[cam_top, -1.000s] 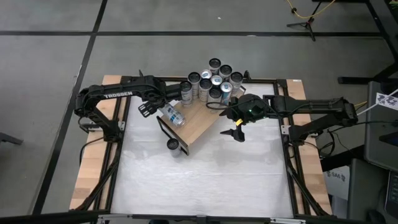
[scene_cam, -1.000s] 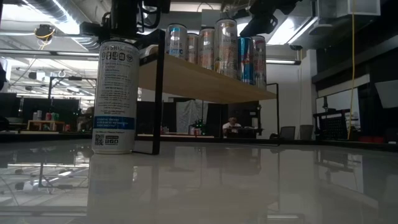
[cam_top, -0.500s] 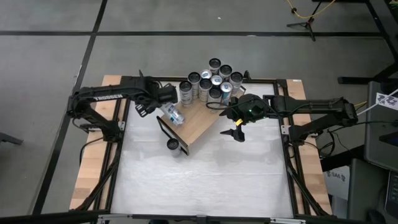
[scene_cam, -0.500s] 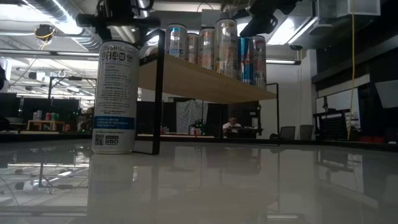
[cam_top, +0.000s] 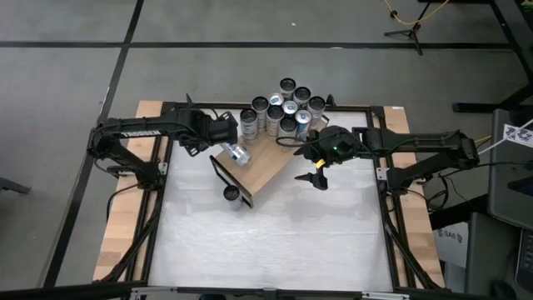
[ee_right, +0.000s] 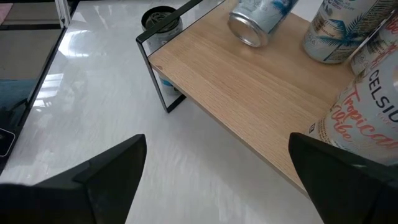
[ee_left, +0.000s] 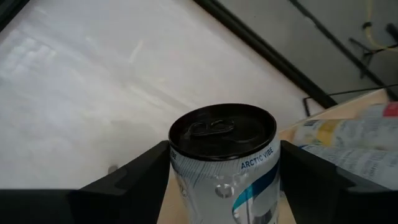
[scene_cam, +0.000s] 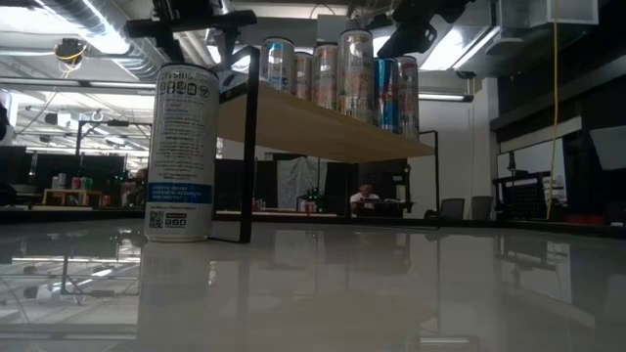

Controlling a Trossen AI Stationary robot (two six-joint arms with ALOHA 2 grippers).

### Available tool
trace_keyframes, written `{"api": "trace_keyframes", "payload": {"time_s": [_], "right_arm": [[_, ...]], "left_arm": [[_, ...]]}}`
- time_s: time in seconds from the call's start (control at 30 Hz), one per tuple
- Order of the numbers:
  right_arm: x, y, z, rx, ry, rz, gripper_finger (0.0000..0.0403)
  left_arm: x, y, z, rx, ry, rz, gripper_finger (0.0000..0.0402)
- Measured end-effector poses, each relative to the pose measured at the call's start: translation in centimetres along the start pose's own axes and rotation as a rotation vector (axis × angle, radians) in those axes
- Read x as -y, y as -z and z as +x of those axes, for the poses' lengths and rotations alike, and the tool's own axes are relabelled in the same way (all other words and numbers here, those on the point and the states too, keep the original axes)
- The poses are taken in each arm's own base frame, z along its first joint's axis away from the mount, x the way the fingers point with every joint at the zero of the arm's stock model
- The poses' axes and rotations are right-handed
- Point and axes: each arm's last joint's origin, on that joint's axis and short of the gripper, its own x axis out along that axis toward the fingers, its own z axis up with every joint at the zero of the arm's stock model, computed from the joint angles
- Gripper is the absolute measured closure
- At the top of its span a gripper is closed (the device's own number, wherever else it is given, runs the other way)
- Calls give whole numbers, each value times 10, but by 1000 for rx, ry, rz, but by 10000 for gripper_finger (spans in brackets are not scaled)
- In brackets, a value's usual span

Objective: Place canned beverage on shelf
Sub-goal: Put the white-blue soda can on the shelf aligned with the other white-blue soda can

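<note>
The shelf [cam_top: 260, 163] is a light wooden board on a thin black frame. Several cans [cam_top: 284, 108] stand at its far end. My left gripper [cam_top: 223, 138] is over the shelf's left part, shut on a white-and-blue can [ee_left: 224, 155] with a black top. The right wrist view shows that can [ee_right: 256, 17] tilted above the board [ee_right: 249, 87]. Another can [cam_top: 231, 194] stands upright on the white table by the shelf's near corner; it is the tall can [scene_cam: 181, 152] in the low view. My right gripper [cam_top: 316, 177] stands open by the shelf's right side. My left gripper pinches the can's side walls just below its top rim [ee_left: 175, 163] between its two fingers [ee_left: 140, 180]. It comes slanting down from the table's left. The can is tilted, black top toward the gripper and bottom end [ee_right: 247, 32] toward the board. Whether that end touches the board I cannot tell.
The shelf's black frame leg [scene_cam: 248, 156] stands right beside the can on the table. The white tabletop [cam_top: 275, 242] stretches toward the near edge. Wooden side strips [cam_top: 117, 225] and black rails border the table.
My left gripper has risen a little and swung toward the shelf's far end while turning. The held can has tipped from lying long and slanted over the board to a steeper, more upright tilt.
</note>
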Motion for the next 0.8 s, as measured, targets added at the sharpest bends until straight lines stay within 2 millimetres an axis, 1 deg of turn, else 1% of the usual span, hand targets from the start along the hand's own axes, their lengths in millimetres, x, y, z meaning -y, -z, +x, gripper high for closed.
{"api": "trace_keyframes", "payload": {"time_s": [0.8], "right_arm": [[0,0,0,0,0,0,15]], "left_arm": [[-11,24,-23,135,186,106,143]]}}
